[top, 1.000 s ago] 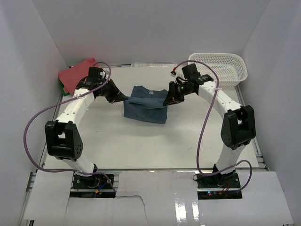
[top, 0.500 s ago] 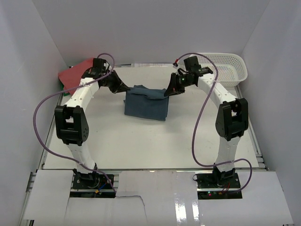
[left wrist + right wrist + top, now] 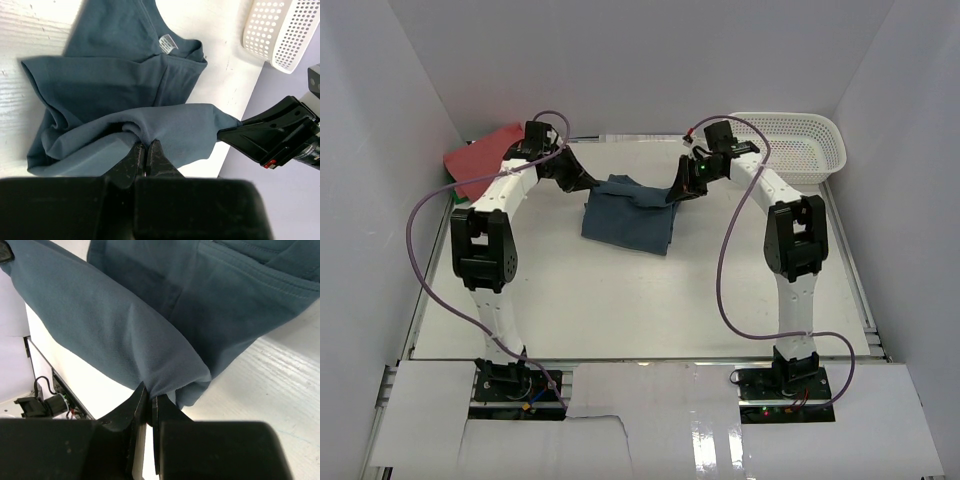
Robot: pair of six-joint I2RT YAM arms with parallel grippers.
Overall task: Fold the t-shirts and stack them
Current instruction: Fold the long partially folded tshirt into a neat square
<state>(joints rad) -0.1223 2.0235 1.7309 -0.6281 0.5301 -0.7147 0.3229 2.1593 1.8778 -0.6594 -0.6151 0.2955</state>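
Observation:
The dark teal-blue t-shirt (image 3: 628, 222) lies partly folded on the white table, its far edge lifted between both grippers. My left gripper (image 3: 592, 186) is shut on the left corner of that edge, and the same left gripper (image 3: 145, 148) pinches a fold of the teal t-shirt (image 3: 120, 80), whose white neck label (image 3: 167, 43) faces up. My right gripper (image 3: 674, 193) is shut on the right corner; that right gripper (image 3: 149, 394) bites the teal t-shirt (image 3: 150, 310). The coral-red t-shirt (image 3: 480, 155) lies at the far left corner, behind the left arm.
A white lattice basket (image 3: 798, 142) stands at the far right corner, and the same basket (image 3: 282, 30) shows at the upper right of the left wrist view. Grey walls enclose the table on three sides. Purple cables loop off both arms.
Both grippers have carried the teal t-shirt's held edge toward the far side of the table. The arms have stretched out and the fabric's fold has shifted back with them.

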